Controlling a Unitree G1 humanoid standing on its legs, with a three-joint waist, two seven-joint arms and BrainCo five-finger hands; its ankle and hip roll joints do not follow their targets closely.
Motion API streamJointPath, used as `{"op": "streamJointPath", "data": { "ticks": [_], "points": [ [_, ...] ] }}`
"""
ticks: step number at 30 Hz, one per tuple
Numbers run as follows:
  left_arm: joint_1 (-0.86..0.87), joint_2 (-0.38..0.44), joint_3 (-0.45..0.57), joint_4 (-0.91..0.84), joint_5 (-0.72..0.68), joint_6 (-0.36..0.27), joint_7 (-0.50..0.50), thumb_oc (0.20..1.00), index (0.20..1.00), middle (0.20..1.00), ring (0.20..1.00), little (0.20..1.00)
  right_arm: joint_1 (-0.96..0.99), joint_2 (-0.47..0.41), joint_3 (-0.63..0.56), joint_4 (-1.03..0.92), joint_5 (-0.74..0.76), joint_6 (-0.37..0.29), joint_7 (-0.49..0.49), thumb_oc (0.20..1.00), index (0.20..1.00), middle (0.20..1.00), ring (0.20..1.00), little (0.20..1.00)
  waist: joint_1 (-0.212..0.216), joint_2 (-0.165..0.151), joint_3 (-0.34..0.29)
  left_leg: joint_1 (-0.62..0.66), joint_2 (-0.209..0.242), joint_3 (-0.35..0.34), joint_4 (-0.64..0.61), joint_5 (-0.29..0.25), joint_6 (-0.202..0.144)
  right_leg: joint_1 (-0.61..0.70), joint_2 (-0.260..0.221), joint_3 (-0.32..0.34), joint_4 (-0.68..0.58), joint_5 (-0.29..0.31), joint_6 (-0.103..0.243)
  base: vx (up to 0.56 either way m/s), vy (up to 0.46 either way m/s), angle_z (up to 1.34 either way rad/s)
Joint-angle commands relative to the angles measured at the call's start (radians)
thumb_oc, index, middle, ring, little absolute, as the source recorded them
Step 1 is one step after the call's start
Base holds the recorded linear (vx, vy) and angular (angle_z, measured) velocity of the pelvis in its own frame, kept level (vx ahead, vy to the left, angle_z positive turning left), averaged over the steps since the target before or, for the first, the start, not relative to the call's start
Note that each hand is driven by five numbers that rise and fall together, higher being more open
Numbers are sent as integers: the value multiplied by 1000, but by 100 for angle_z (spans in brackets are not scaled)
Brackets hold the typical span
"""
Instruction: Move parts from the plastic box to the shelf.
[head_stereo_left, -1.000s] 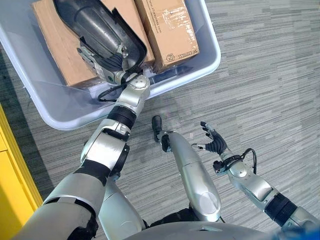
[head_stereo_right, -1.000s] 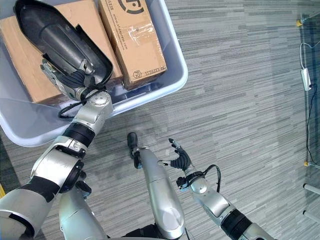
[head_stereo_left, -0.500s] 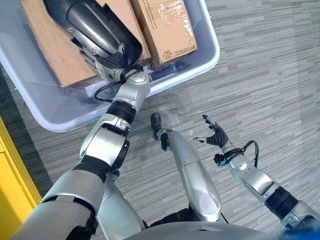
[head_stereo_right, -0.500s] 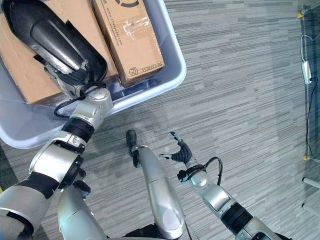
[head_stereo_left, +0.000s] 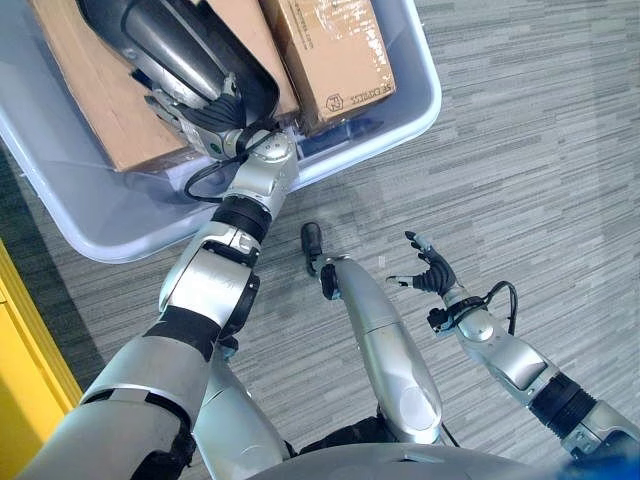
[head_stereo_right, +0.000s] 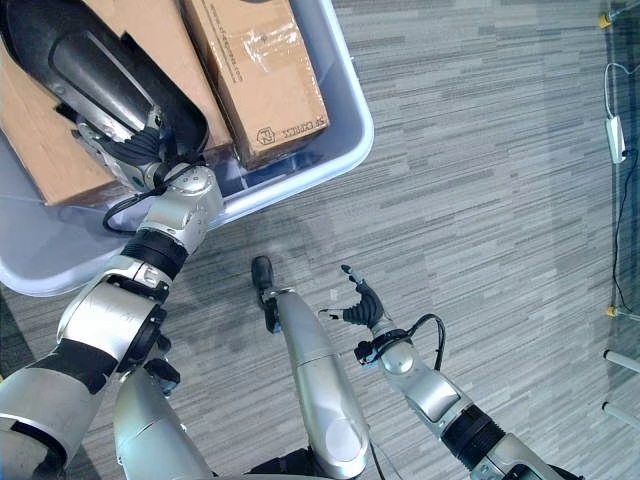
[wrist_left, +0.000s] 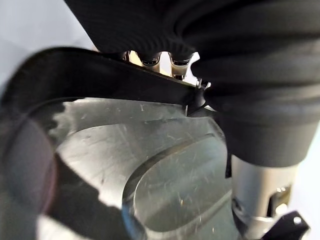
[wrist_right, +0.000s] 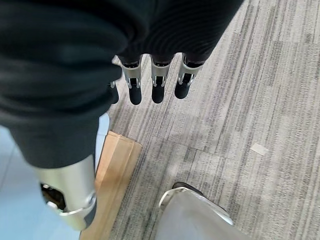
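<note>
A long dark grey shell-shaped part lies on the cartons inside the pale plastic box. My left hand reaches into the box and is open around the near rim of that part. In the left wrist view its fingers sit behind the black rim, with the glossy shell filling the space in front. My right hand hangs open over the carpet to the right, its fingers straight and holding nothing.
Two brown cartons fill the box under and beside the part. A yellow shelf edge runs along the lower left. Grey striped carpet stretches to the right of the box.
My left hand and the dark part have shifted a little to the left and away within the box. The right hand stayed about level and kept its fingers spread.
</note>
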Motion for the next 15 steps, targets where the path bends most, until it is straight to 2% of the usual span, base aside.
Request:
{"op": "streamJointPath", "data": {
  "ticks": [1, 3, 7, 15],
  "points": [
    [20, 33, 20, -39, 137, -39, 43, 1000, 1000, 1000, 1000, 1000, -24, -7, -3, -38, 0, -38, -16, 1000, 1000, 1000, 1000, 1000, 7, -84, 18, -85, 18, -29, 239, -92, -2, 66, -10, -44, -79, 52, 96, 0, 0, 0],
    [18, 36, 11, -51, 205, -45, 47, 1000, 1000, 1000, 1000, 1000, -23, -4, 7, -25, 4, -54, -21, 1000, 1000, 1000, 1000, 1000, 10, -82, 18, -82, 18, -29, 236, -92, -1, 71, -12, -47, -84, 53, 95, 0, 0, 0],
    [18, 47, -8, -65, 222, -32, 36, 1000, 1000, 1000, 1000, 1000, -21, -5, 14, -6, 12, -73, -25, 1000, 1000, 1000, 1000, 1000, 15, -77, 18, -75, 16, -29, 228, -87, -1, 79, -12, -48, -93, 53, 93, 1, 48, 4],
    [-10, 102, -54, -51, 434, 33, -9, 1000, 1000, 1000, 1000, 1000, -10, -5, 33, 35, 7, -136, -24, 1000, 1000, 1000, 1000, 1000, 27, -80, 18, -67, 11, -22, 217, -104, 6, 95, -19, -56, -98, 52, 93, 7, 51, 4]
  ]
}}
